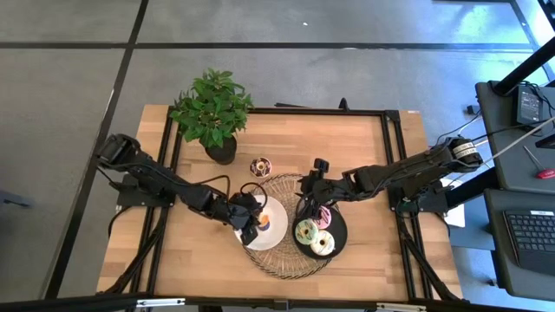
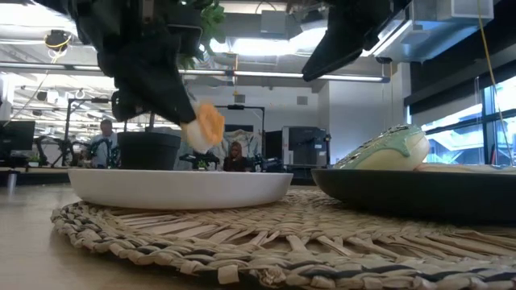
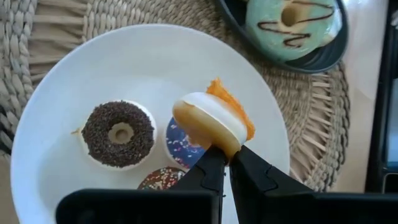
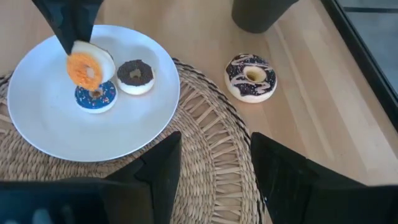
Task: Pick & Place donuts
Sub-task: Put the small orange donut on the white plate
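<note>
My left gripper (image 3: pixel 227 155) is shut on a small orange-iced donut (image 3: pixel 214 121) above the white plate (image 3: pixel 56 93). On that plate lie a chocolate-sprinkled donut (image 3: pixel 118 132), a blue donut (image 3: pixel 180 148) and a tiny brown one (image 3: pixel 158 179). My right gripper (image 4: pixel 214 168) is open and hovers over the woven mat (image 4: pixel 211 124) between the two plates, touching nothing. The black plate (image 1: pixel 340 234) carries green (image 1: pixel 305 231), pink (image 1: pixel 323 217) and cream (image 1: pixel 323 244) donuts. A dark drizzled donut (image 4: pixel 250 76) lies flat on the bare table. My left gripper pinches the orange donut by its rim (image 3: pixel 222 144) between the two fingers, coming from above and slanting down. The donut stands on edge, its iced face turned sideways. It is lifted clear of the white plate (image 2: pixel 181 187), hanging just below the fingertips (image 2: pixel 189 121).
A potted plant (image 1: pixel 212 113) stands on the far left of the table, its pot (image 4: pixel 258 12) just beyond the drizzled donut. The round woven mat (image 1: pixel 286 260) lies under both plates. A black frame (image 1: pixel 386 139) runs round the tabletop. Bare wood shows to the right.
</note>
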You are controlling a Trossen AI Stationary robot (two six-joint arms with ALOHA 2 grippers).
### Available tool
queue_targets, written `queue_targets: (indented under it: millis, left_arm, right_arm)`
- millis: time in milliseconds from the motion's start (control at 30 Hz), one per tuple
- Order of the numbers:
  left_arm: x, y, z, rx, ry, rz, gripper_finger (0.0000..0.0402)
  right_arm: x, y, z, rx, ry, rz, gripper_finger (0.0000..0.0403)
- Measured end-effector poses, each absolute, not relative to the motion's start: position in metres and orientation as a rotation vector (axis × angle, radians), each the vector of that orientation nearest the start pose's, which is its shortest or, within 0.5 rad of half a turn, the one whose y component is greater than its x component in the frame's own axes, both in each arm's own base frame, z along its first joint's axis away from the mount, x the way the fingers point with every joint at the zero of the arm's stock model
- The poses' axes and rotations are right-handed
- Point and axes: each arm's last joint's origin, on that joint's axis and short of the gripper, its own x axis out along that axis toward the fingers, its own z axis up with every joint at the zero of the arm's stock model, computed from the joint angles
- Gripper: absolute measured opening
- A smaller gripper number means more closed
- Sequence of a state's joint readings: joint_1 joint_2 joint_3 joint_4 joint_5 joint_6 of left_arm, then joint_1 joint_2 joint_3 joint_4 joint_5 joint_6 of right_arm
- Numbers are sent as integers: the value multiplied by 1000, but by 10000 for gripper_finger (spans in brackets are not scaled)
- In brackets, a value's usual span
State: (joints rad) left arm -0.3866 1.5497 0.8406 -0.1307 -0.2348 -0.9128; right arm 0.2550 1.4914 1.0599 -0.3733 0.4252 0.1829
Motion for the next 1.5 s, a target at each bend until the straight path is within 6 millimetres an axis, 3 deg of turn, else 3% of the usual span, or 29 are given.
queue_targets:
  millis: [1167,1500]
  left_arm:
    - [277,-122,179,-567,720,327,13]
    - [281,-124,163,-566,759,356,13]
  right_arm:
    - [304,67,250,-76,748,-241,194]
    - [304,67,250,-75,747,-241,194]
